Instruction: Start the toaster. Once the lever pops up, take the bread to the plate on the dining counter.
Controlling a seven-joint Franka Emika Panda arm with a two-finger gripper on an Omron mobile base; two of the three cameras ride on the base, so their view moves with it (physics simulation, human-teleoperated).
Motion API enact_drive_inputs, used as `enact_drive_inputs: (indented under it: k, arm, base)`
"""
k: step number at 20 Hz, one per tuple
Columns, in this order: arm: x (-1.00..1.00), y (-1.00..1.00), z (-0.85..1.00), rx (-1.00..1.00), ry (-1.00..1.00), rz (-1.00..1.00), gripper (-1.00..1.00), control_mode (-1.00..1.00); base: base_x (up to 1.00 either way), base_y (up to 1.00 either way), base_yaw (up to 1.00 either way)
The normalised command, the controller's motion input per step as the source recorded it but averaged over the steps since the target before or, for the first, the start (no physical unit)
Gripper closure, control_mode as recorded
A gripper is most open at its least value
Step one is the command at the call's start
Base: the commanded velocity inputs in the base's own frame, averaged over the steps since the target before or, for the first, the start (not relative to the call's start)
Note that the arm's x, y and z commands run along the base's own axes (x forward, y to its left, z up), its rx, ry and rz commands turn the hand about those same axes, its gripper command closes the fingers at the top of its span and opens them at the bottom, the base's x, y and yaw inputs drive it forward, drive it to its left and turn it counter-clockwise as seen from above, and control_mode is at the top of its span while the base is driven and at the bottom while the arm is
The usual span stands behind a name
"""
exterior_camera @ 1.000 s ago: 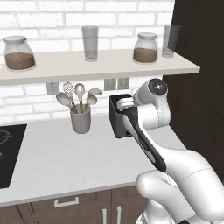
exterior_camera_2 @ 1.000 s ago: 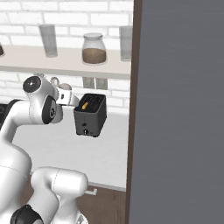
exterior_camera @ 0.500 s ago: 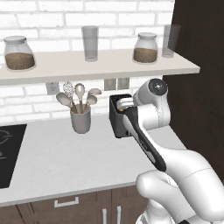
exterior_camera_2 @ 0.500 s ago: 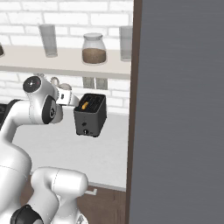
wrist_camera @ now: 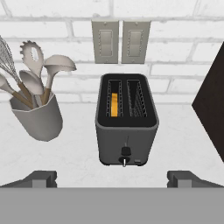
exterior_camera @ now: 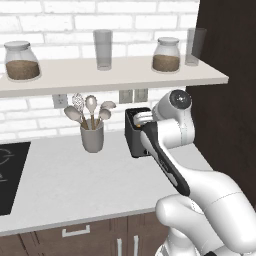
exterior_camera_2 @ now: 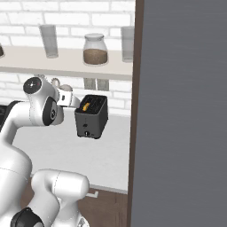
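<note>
Grey toaster (wrist_camera: 127,120) dead ahead of pincer (wrist_camera: 112,177), jaws fully wide, empty. Bread (wrist_camera: 114,104) loaded; start step done. Next: wait for lever (wrist_camera: 125,151) to pop up.

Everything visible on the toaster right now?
The small boxy dark grey two-slot toaster stands upright on the light grey worktop, below two wall switch plates. Its metal-looking body has rounded corners. An orange-yellow crusted bread slice sits in the left slot as seen in the hand view; the right slot is empty. The narrow front face carries a lever slot and a tiny knob. Nothing else touches it.
</note>
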Motion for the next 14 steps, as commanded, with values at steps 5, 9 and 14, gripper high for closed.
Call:
enact_drive_inputs:
  k: [5, 9, 14]
  arm:
    - [0.00, 0.00, 0.00, 0.00, 0.00, 0.00, -1.00, -1.00]
    - [0.00, 0.00, 0.00, 0.00, 0.00, 0.00, -1.00, -1.00]
    - [0.00, 0.00, 0.00, 0.00, 0.00, 0.00, -1.00, -1.00]
  base:
    - [0.00, 0.00, 0.00]
    - [0.00, 0.00, 0.00]
    - [0.00, 0.00, 0.00]
